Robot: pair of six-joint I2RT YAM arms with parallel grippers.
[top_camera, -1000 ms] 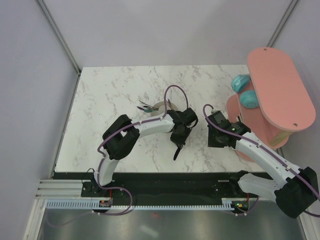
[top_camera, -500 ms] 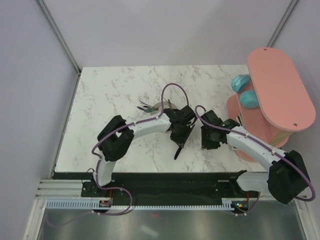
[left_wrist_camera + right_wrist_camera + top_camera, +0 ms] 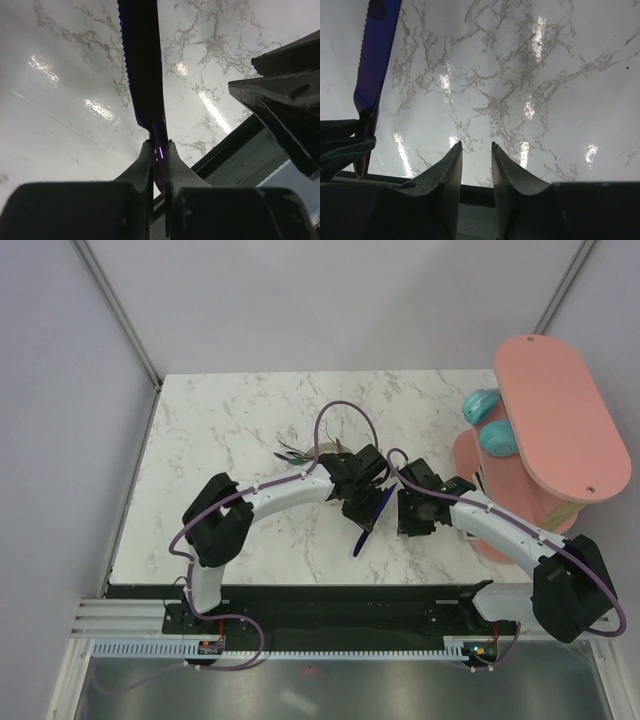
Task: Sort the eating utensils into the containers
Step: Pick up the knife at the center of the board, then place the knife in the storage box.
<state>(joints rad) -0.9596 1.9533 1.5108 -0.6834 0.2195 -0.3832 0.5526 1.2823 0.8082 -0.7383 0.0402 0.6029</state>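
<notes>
Since the earlier frame the right arm has swung toward the middle of the top view, so the right gripper now hangs just beside the left gripper. The purple knife has also turned and now shows its flat side to the top camera.

In the left wrist view, the left gripper is clamped tight on the narrow end of the knife. The serrated blade runs away from the fingers, above the marble table, and I judge it is not touching the table. The right gripper has a narrow gap between its fingers and nothing in it. In the right wrist view the knife is in the upper left, beside those fingers and not between them.

To my judgement the two grippers are so close because a handover or a re-grip is being prepared: the knife is held at one end only, which is not good for dropping it into a section.

Both arms are stretched forward, with their wrists bent down at the centre of the frame. The white holder stands just above the left wrist in the top view and is partly hidden by it. A few utensils stick out of it to the left.
</notes>
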